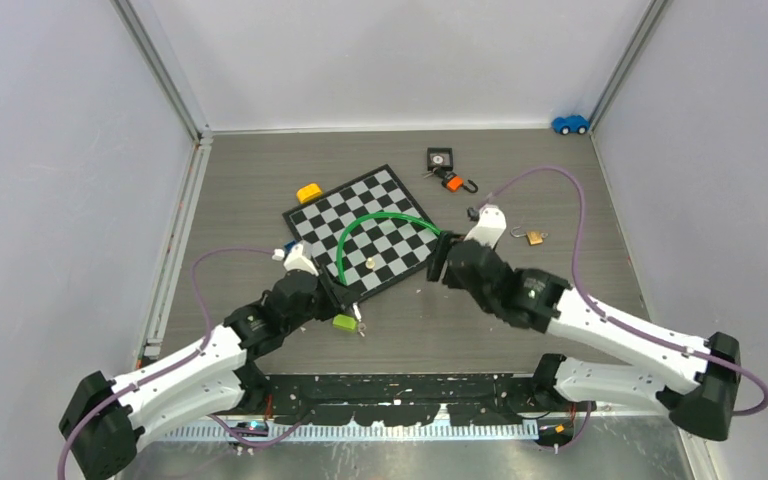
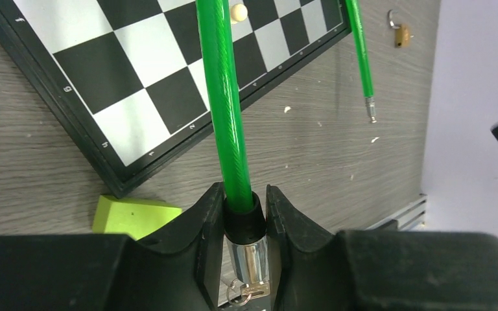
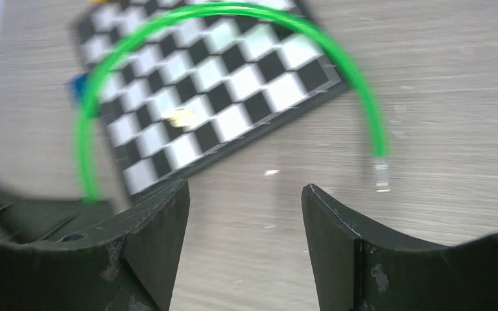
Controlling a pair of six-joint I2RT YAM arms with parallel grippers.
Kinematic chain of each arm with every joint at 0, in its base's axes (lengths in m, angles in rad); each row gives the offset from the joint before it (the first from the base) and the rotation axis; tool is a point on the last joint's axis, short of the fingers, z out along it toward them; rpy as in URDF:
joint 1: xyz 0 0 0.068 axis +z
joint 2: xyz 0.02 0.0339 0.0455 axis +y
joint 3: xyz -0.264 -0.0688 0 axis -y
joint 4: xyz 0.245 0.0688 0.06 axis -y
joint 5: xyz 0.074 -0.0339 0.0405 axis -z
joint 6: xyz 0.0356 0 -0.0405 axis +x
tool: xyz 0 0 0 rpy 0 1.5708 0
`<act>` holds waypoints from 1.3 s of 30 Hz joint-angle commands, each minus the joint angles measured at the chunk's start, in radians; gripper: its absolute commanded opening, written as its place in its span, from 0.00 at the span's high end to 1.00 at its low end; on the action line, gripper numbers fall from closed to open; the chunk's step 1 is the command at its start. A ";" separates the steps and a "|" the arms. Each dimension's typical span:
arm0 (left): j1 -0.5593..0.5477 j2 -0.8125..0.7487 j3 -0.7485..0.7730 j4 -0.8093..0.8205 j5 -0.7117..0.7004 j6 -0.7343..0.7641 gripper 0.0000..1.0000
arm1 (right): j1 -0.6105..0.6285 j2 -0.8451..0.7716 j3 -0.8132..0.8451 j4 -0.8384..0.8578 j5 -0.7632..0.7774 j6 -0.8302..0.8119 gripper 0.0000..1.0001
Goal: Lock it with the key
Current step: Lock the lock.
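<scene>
Here, left tool (image 2: 245,193) clamping cable lock (image 2: 224,97), key (image 2: 249,293) seen plainly from wrist, right tool (image 3: 245,191) parted

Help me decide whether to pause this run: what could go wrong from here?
1. The metal tip lies loose on the table, outside the open right gripper; a regrasp may miss it.
2. The green cable arches over the chessboard; dragging it could knock the pale piece.
3. The left gripper clamps the lock body, with the key sticking out of its end; turning it may be awkward.
</scene>
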 commanded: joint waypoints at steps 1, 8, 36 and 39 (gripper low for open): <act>-0.002 0.012 0.047 0.030 -0.025 0.107 1.00 | -0.224 0.142 0.045 -0.247 -0.230 -0.124 0.31; -0.003 0.044 0.088 -0.003 -0.027 0.181 1.00 | -0.446 0.487 0.153 -0.241 -0.346 -0.322 0.29; -0.001 0.088 0.093 0.005 -0.026 0.205 1.00 | -0.649 0.931 0.404 -0.185 -0.540 -0.538 0.63; -0.002 0.088 0.089 0.015 -0.029 0.205 1.00 | -0.650 0.933 0.395 -0.171 -0.538 -0.533 0.84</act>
